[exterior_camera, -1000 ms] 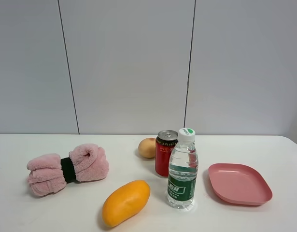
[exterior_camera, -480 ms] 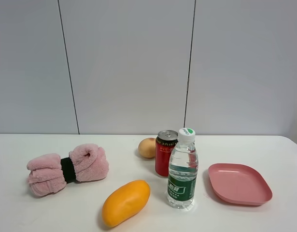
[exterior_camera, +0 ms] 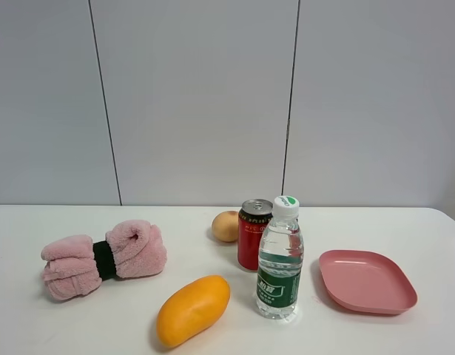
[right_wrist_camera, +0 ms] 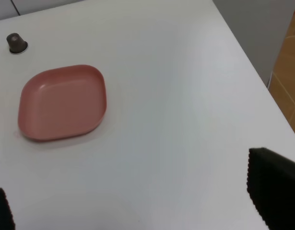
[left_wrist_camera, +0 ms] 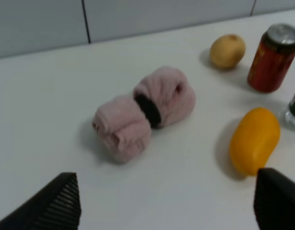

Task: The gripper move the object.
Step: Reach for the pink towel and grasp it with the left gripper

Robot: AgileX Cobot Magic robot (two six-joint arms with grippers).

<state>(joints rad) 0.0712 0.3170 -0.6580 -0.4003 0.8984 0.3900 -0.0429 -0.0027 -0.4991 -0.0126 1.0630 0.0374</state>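
The pink rolled towel with a dark band round its middle lies on the white table at the left. In the left wrist view the towel lies ahead of my left gripper, well apart from it. That gripper is open and empty, with only its two black fingertips showing. My right gripper is also open and empty, over bare table near the flat pink plate. Neither gripper shows in the exterior high view.
An orange mango, a red can, a water bottle and a round yellowish fruit stand mid-table. The pink plate lies at the right. A small dark cap-like object sits beyond the plate. The table's edge runs close by.
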